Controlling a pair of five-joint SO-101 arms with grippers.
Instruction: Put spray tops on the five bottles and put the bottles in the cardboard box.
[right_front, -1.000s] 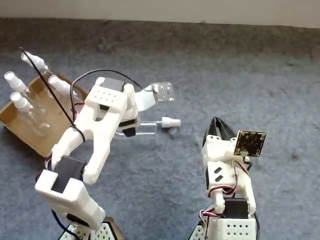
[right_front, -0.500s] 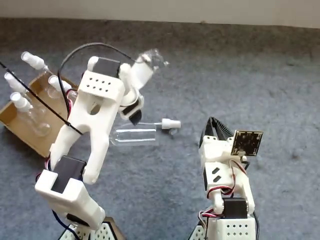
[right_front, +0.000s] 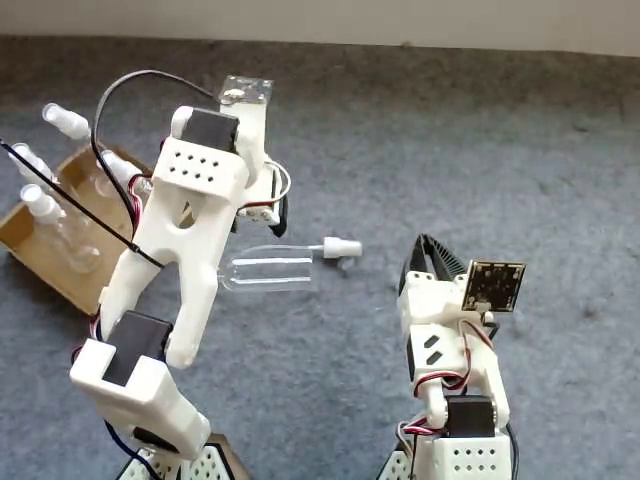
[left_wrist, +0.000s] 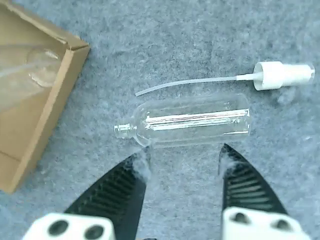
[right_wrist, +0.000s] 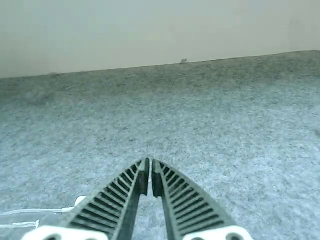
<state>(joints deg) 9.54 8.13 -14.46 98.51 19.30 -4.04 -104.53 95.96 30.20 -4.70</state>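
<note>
A clear, capless bottle (right_front: 270, 270) (left_wrist: 192, 120) lies on its side on the grey carpet. Its white spray top (right_front: 340, 246) (left_wrist: 280, 75) lies loose just beyond it, the thin tube running alongside the bottle. My left gripper (left_wrist: 182, 155) hangs open above the bottle without touching it; the left arm (right_front: 200, 200) covers part of it from above. The cardboard box (right_front: 30, 240) (left_wrist: 55, 85) at the left holds several capped bottles (right_front: 60, 225). My right gripper (right_front: 432, 250) (right_wrist: 149, 164) is shut and empty, to the right of the spray top.
Open carpet stretches to the far side and the right, ending at a pale wall (right_wrist: 150, 35). The box's corner (left_wrist: 80, 50) lies close to the bottle's neck.
The left arm has risen off the lying bottle and its wrist has swung toward the far side. The bottle stays on the carpet, slightly shifted. The right arm has hardly moved.
</note>
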